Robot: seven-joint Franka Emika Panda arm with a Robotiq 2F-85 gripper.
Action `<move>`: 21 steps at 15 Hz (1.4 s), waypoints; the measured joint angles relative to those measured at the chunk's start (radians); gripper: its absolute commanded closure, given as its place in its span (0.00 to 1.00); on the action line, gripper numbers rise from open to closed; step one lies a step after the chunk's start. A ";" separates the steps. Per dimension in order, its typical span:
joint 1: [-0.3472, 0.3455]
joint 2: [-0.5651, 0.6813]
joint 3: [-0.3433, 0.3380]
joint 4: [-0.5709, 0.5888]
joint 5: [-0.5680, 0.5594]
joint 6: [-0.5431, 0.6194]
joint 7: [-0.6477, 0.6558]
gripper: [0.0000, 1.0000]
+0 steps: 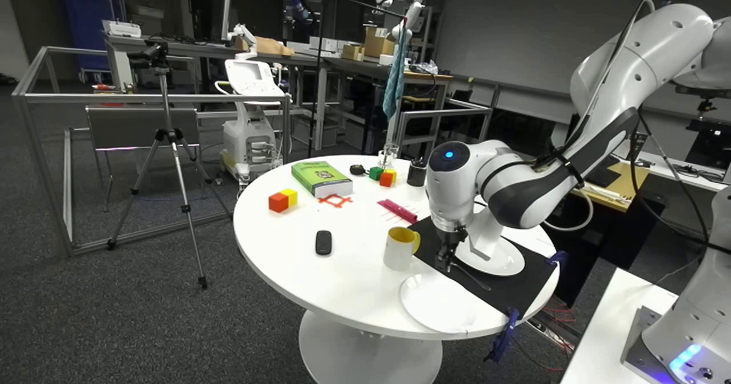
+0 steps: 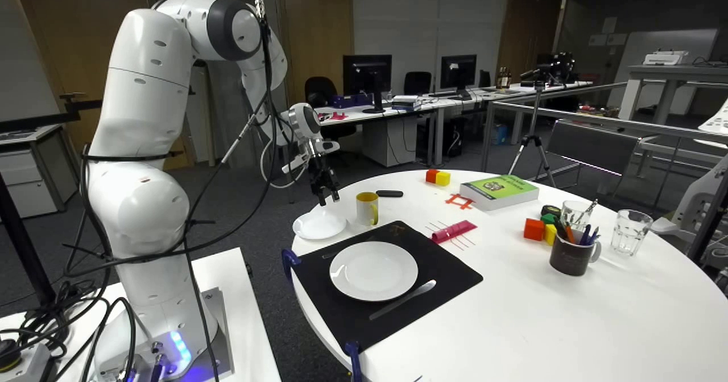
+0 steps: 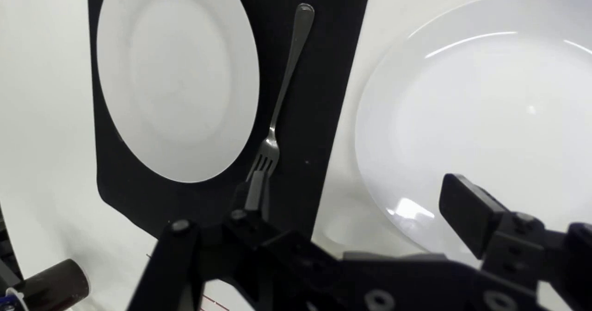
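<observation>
Gripper [image 2: 329,198]: black, jaws spread wide apart, above the round white table [image 1: 354,278].
Round white plate [image 1: 437,303]: on that table, near the yellow-lined white mug [image 1: 398,252].
Silver metal fork [image 3: 290,65]: on the black mat [image 2: 441,262], beside another white plate [image 2: 373,271].

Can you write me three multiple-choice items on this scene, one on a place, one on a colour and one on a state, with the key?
1. Where is the fork?
A. On the book
B. On the floor
C. On the mat, beside a plate

2. What colour is the inside of the white mug?
A. Yellow
B. Blue
C. Red

3. How is the claw?
A. Shut and empty
B. Open and empty
C. Shut on the fork

Key:
1. C: the wrist view shows it lying on the black mat next to the plate.
2. A: yellow shows inside its rim in both exterior views.
3. B: in the wrist view its jaws stand wide apart with nothing gripped.
</observation>
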 measured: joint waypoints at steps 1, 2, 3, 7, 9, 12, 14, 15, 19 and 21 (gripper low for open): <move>-0.008 -0.008 -0.009 -0.015 0.018 0.034 0.000 0.00; -0.016 -0.017 -0.019 -0.031 0.035 0.068 -0.002 0.00; -0.025 -0.024 -0.028 -0.048 0.052 0.099 -0.007 0.00; -0.056 -0.059 -0.065 -0.105 0.117 0.200 -0.053 0.00; -0.067 -0.075 -0.079 -0.127 0.148 0.235 -0.081 0.00; -0.082 -0.094 -0.097 -0.157 0.193 0.289 -0.138 0.00; -0.098 -0.097 -0.107 -0.174 0.223 0.329 -0.193 0.00; -0.106 -0.097 -0.113 -0.183 0.237 0.350 -0.221 0.00; -0.143 -0.097 -0.135 -0.223 0.304 0.443 -0.359 0.00; -0.163 -0.097 -0.145 -0.250 0.344 0.497 -0.438 0.00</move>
